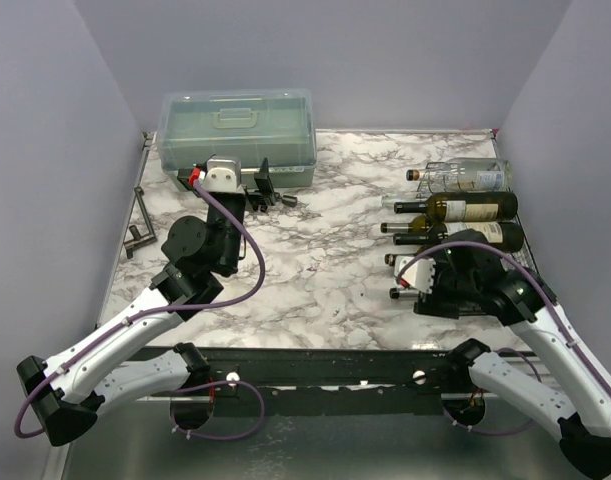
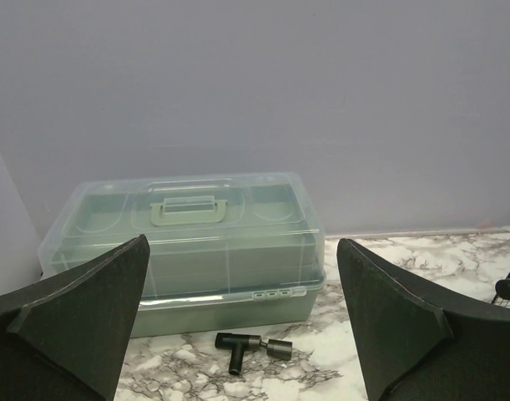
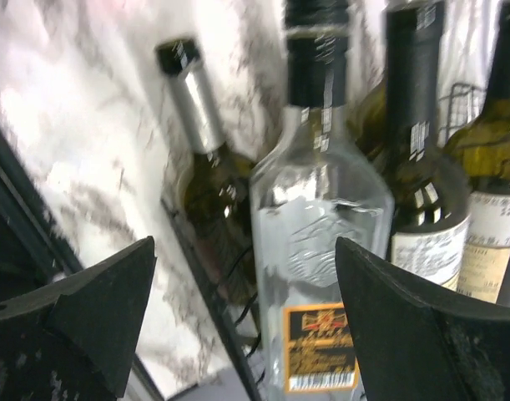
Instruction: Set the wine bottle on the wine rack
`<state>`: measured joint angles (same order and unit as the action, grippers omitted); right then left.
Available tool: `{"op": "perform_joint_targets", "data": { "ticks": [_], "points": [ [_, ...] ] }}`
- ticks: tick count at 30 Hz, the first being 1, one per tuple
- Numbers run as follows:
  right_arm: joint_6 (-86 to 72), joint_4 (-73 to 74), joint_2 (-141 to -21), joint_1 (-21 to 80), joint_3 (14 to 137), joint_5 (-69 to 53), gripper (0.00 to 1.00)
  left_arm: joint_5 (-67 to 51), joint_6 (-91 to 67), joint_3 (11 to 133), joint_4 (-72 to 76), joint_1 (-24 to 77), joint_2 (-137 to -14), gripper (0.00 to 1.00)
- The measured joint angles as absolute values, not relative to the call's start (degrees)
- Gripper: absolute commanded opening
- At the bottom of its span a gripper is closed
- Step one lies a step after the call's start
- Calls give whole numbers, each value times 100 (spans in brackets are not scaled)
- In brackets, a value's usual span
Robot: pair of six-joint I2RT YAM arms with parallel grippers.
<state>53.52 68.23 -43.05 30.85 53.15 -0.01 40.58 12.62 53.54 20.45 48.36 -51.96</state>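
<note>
Your right gripper point(image 3: 244, 244) hangs spread over the clear bottle point(image 3: 321, 225), which lies in the rack point(image 3: 206, 288) cradle among others, so it can't roll; it looks delivered. Your left gripper point(image 2: 244, 242), also spread, idles facing the box point(image 2: 188, 251).

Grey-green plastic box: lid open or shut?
Shut. The clear lid of the plastic box sits flush all along the front in the left wrist view, with no gap; the top view agrees.
</note>
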Motion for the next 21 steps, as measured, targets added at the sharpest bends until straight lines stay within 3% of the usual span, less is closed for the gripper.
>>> {"op": "perform_joint_targets", "data": {
  "ticks": [6,9,13,21],
  "points": [
    [5009,5723,-4762,3089,5304,12,89,4058,1264,5354,2045,4836,-5196,95],
    [4939,5354,-4901,3094,5183,333,61,4058,1264,5354,2043,4836,-5196,95],
    [5033,4893,-4777,3146,4663,923,63,4058,1264,5354,2043,4836,-5190,95],
    [5483,4646,-3868,3225,4086,1610,56,4058,1251,5354,2043,4836,-5140,95]
  ]
}}
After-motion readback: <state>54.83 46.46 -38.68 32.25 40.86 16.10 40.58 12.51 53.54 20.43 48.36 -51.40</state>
